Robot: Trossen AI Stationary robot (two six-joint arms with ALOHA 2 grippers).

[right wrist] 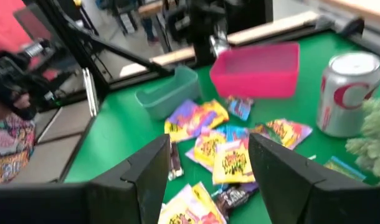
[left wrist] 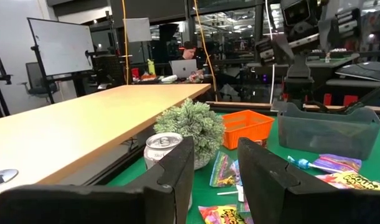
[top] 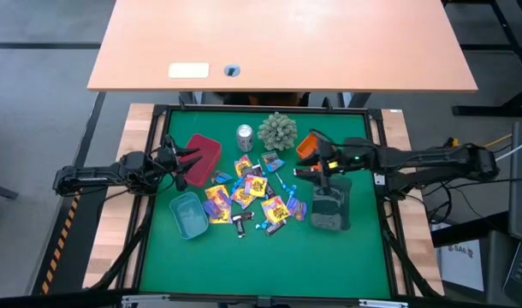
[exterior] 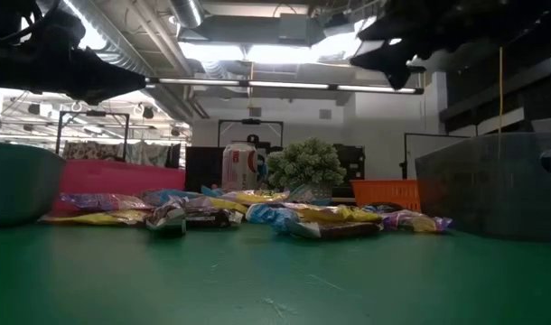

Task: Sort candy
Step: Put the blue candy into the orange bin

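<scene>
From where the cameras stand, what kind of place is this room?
Probably a robotics lab or workshop: a whiteboard on a stand, a person at a laptop, exposed ceiling pipes, and a wooden desk beside the green table.

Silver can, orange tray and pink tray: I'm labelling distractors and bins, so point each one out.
Silver can (top: 245, 136), high view, on its top.
Orange tray (left wrist: 243, 127), left wrist view, on its front wall.
Pink tray (right wrist: 258, 78), right wrist view, on its near side wall.

Open empty jaws, silver can (left wrist: 162, 147), green plant ball (left wrist: 191, 126), orange tray (left wrist: 247, 126), candy (left wrist: 339, 171)
</scene>
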